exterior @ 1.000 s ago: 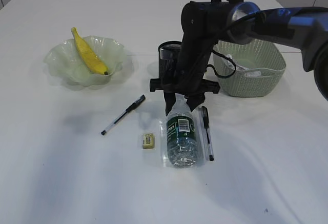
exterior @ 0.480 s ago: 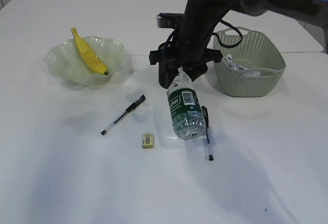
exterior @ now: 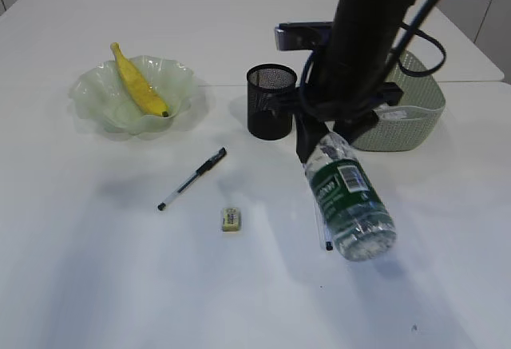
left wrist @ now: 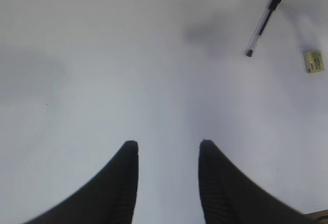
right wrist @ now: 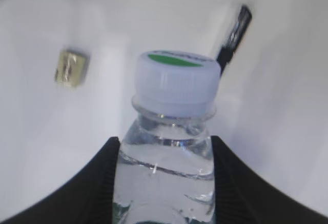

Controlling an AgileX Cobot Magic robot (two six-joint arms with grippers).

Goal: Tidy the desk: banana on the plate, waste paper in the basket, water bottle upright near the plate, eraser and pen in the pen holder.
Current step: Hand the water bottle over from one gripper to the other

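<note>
Your right gripper (right wrist: pixel 163 157) clamps the small clear plastic water bottle (exterior: pixel 349 201) at its shoulder, hanging tilted above the white desk (exterior: pixel 96 277), just right of the black mesh pen holder (exterior: pixel 270 101). Your left gripper (left wrist: pixel 168 149) hovers open, holding nothing.

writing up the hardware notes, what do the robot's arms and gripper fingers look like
Both grippers are black. The left gripper has two tapered, curved fingers with finely ribbed inner faces. The right gripper has the same dark fingers. In the exterior view the right arm is black, with looping black cables and a small camera module.
</note>
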